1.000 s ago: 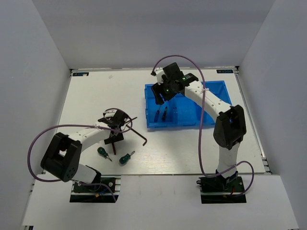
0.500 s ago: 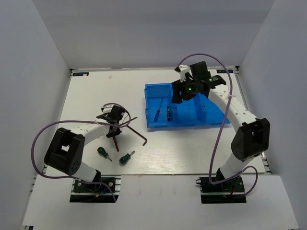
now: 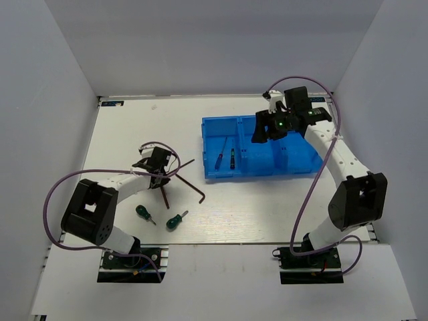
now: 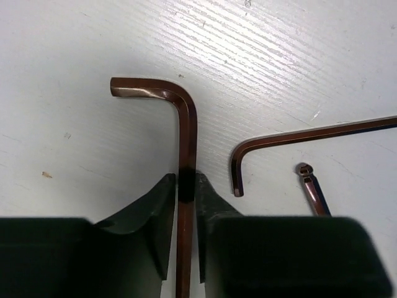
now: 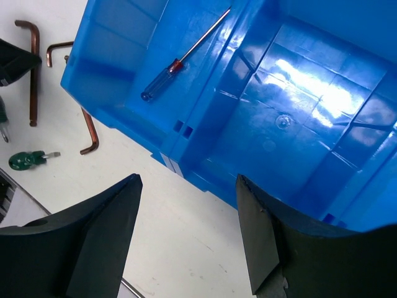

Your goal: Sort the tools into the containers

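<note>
My left gripper [image 3: 160,179] [image 4: 186,183] is shut on a dark L-shaped hex key [image 3: 165,199] [image 4: 183,118] that lies flat on the table. Two more hex keys [image 3: 190,184] [image 4: 310,134] lie just to its right. Two green-handled screwdrivers [image 3: 142,212] [image 3: 175,221] lie nearer the front. The blue-handled [image 3: 219,159] [image 5: 164,73] and black-handled [image 3: 231,158] screwdrivers lie in the left compartment of the blue bin [image 3: 261,171] [image 5: 205,118]. My right gripper [image 3: 266,130] [image 5: 186,180] is open and empty above the bin's middle.
White walls close in the table on the left, back and right. The bin's middle and right compartments hold no tools. One green screwdriver [image 5: 25,160] also shows in the right wrist view, left of the bin.
My right arm has swung right, from over the left compartment to over the bin's middle. My left gripper has shifted slightly toward the back along the hex key.
</note>
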Robot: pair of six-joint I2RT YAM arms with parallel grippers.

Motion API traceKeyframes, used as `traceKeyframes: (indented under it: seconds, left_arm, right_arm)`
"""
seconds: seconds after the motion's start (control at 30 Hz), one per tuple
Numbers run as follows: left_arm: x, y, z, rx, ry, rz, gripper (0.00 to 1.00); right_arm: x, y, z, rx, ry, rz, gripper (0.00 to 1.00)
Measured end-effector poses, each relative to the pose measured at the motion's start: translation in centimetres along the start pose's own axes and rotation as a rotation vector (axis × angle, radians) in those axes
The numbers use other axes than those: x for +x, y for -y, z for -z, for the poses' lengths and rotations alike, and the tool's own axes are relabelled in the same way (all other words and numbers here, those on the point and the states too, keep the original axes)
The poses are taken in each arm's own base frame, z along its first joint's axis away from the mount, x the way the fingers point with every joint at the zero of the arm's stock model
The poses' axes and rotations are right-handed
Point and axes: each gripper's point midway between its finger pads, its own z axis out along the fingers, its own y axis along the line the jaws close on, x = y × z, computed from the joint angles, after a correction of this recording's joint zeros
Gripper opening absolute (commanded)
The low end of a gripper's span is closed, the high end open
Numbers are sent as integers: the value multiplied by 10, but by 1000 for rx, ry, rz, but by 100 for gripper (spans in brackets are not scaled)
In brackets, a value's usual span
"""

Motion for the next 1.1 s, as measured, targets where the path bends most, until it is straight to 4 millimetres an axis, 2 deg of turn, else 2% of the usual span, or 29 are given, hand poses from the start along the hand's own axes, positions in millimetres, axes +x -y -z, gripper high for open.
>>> traceKeyframes:
  seconds: [0.17, 0.2, 0.37, 0.47, 0.53, 0.57, 0.6, 0.77, 0.83, 0.9, 0.97, 1.1]
  left_arm:
    - [-2, 3, -1, 18, 13, 17, 9]
    - [-2, 4, -1, 20, 13, 18, 0]
    - [-3, 9, 4, 34, -1, 14, 0]
    - [7, 12, 16, 66, -61, -19, 0]
    - [6, 18, 31, 112, -80, -48, 0]
    - [-1, 25, 41, 149, -69, -58, 0]
    - [-10, 33, 51, 189, -52, -65, 0]
    - [-79, 97, 115, 491, 113, -110, 0]
    - [-96, 126, 136, 618, 145, -145, 0]
    - [-108, 161, 151, 739, 152, -192, 0]
    - [-114, 204, 160, 864, 150, -246, 0]
    - [-104, 287, 161, 1056, 86, -352, 0]
  right_arm:
    - [-3, 6, 7, -2, 20, -32, 68]
    - [-3, 7, 8, -3, 22, -37, 68]
    - [0, 10, 11, -15, 25, -58, 68]
    - [6, 8, 13, -37, 16, -62, 64]
    - [9, 6, 15, -54, 14, -56, 41]
    - [12, 5, 16, -63, 12, -55, 27]
    - [14, 4, 18, -70, 12, -51, 0]
    - [23, 5, 25, -68, 15, -46, 0]
    - [27, 12, 27, -30, 14, -40, 0]
    - [33, 20, 29, 16, 11, -39, 0]
    - [38, 31, 32, 79, 12, -38, 0]
    - [44, 50, 42, 184, 25, -41, 0]
